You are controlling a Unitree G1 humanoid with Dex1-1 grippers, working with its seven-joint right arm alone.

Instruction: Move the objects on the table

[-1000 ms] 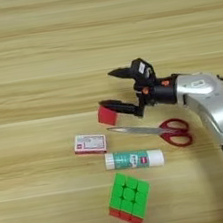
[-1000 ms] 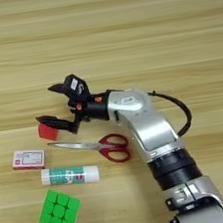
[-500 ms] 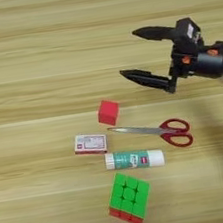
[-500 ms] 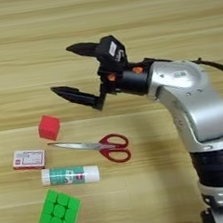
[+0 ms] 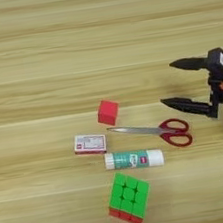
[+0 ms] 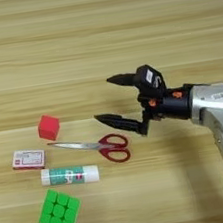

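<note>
Gripper [image 6: 104, 100] jaws wide, empty, right of centre above scissors [image 5: 157, 131]. Red cube [image 5: 107, 112], box [image 5: 90, 144], glue stick [image 5: 134, 159], puzzle cube [image 5: 128, 198] clustered lower centre. Low reach could snag the scissor handles.

— What colours are showing on the counter [image 5: 34, 54]?
— It is showing light wood grain, with horizontal plank stripes running across it.
— And the small things?
— The small cube [image 5: 107, 112] is showing plain red. The little box [image 5: 90, 144] is showing white with red edging. The scissors [image 5: 159, 130] are showing red handles and silvery blades.
— The glue stick [image 5: 134, 159]?
— It is showing white ends and a teal label band. The puzzle cube [image 5: 129, 198] is showing a green top and red sides.
— The tool [image 6: 102, 99]?
— It is showing black fingers, a small orange spot behind them, and a silver forearm [image 6: 217, 110].
</note>
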